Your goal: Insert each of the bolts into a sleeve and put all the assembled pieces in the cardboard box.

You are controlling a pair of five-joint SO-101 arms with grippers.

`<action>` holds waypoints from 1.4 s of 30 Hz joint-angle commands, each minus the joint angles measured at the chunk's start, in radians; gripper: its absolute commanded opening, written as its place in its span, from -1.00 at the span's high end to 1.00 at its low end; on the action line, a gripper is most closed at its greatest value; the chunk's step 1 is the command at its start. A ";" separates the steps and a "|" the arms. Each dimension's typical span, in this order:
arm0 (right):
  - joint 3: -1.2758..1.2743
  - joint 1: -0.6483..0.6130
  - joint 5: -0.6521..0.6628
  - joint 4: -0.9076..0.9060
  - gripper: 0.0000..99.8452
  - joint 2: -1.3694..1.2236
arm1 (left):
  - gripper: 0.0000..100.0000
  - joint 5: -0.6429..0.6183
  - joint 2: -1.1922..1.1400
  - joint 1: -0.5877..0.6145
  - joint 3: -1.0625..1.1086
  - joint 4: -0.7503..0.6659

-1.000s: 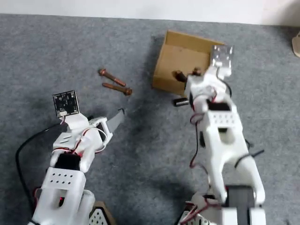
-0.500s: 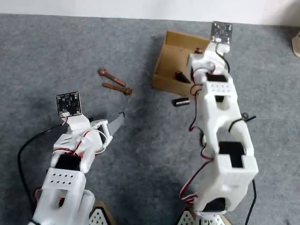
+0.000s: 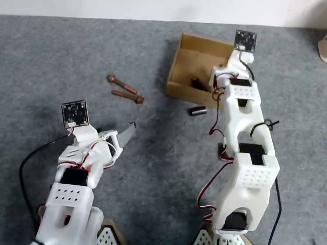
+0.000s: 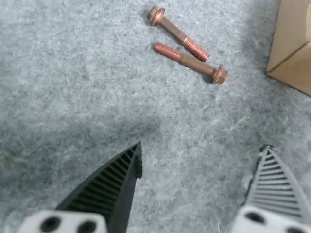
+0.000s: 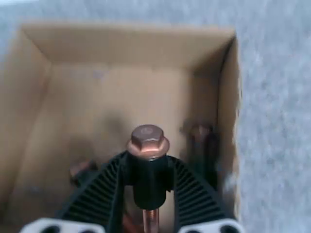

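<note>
Right fingers (image 5: 97,194) clamp sleeved bolt (image 5: 148,143) over cardboard box (image 5: 121,43) holding perhaps 2 pieces (image 5: 199,136).

The table is covered with a grey cloth (image 3: 153,168) that has a rough, felt-like surface, and the cloth reaches the left, right and near edges of the high view. Its tone is uneven, with lighter and darker patches. Along the far edge of the table runs a plain white strip (image 3: 102,9), straight from the left corner to the right one. Near the far right corner, at the right edge, lies a small pale tan object (image 3: 323,48); it is cut off, so its kind cannot be told.
</note>
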State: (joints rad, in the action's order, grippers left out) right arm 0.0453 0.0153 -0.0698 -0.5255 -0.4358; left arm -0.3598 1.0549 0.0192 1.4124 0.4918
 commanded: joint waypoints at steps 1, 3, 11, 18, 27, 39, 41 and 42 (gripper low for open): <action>0.065 -0.036 0.008 -0.054 0.99 0.033 | 0.31 0.011 -0.004 0.001 -0.004 -0.021; 0.065 -0.035 0.008 -0.054 0.99 0.031 | 0.31 0.011 -0.004 0.001 -0.004 -0.021; 0.077 -0.018 0.009 -0.091 0.70 0.041 | 0.31 0.011 -0.004 0.001 -0.004 -0.021; 0.159 -0.022 -0.060 -0.255 0.70 0.133 | 0.31 0.012 -0.005 0.001 -0.004 -0.021; 0.173 -0.073 -0.324 -0.504 0.70 0.289 | 0.31 0.012 -0.005 0.001 -0.004 -0.021; 0.160 -0.177 -0.881 -0.892 0.70 0.374 | 0.31 0.012 -0.005 0.001 -0.004 -0.021; 0.131 -0.177 -0.885 -0.898 0.70 0.374 | 0.31 0.012 -0.005 0.001 -0.004 -0.021; 0.111 -0.177 -0.885 -0.898 0.70 0.374 | 0.31 0.011 -0.005 0.001 -0.002 -0.021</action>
State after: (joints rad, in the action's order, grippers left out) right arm 0.1649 -0.1458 -0.9306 -1.4047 -0.1166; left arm -0.3537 1.0549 0.0192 1.4124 0.4918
